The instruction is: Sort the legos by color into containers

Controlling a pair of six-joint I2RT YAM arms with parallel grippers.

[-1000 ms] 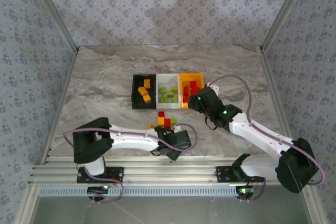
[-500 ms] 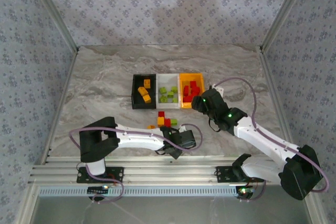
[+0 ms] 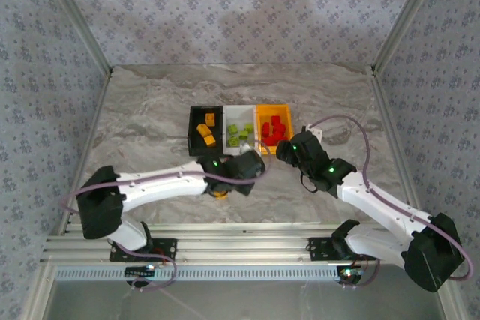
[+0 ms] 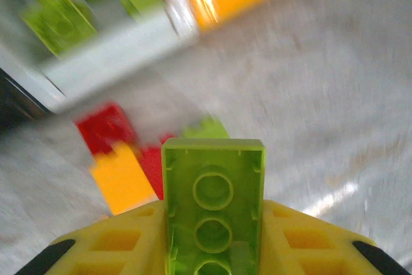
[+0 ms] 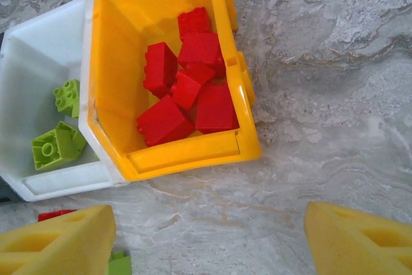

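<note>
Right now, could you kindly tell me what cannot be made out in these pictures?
Loose bricks: blurred in the left wrist view and mostly under the left arm in the top view, so no count.
Green brick in the left fingers: its near end is cut off by the bottom edge of the left wrist view.
White bin: cut off by the left edge of the right wrist view, so part of its contents is missing.
</note>
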